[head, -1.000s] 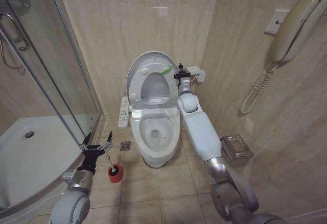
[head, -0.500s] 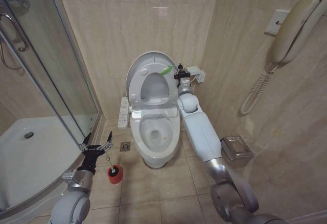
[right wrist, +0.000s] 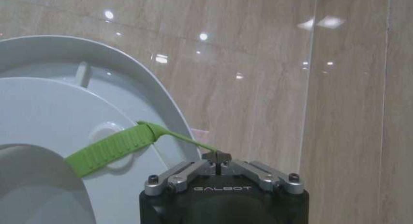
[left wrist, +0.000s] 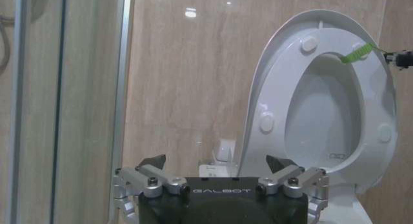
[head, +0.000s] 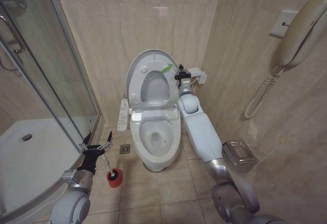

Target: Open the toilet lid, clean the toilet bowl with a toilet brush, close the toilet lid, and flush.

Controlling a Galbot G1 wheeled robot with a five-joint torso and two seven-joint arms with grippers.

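"GALBOT" marks the right hand (right wrist: 219, 162) pinching the green strip (right wrist: 110, 149).

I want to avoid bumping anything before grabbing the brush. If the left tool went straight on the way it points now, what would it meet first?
Probably the raised toilet lid: the open left tool points at its left edge and the wall beside it. Depth is unclear.

A small tiled bathroom — hotel-like. The toilet bowl (head: 155, 134) stands against beige glossy wall tiles (head: 117, 25); beside it on one side a glass shower enclosure (head: 46, 96), on the other a wall-mounted telephone handset (head: 301, 30) — and a floor drain (head: 125, 149) near its foot.
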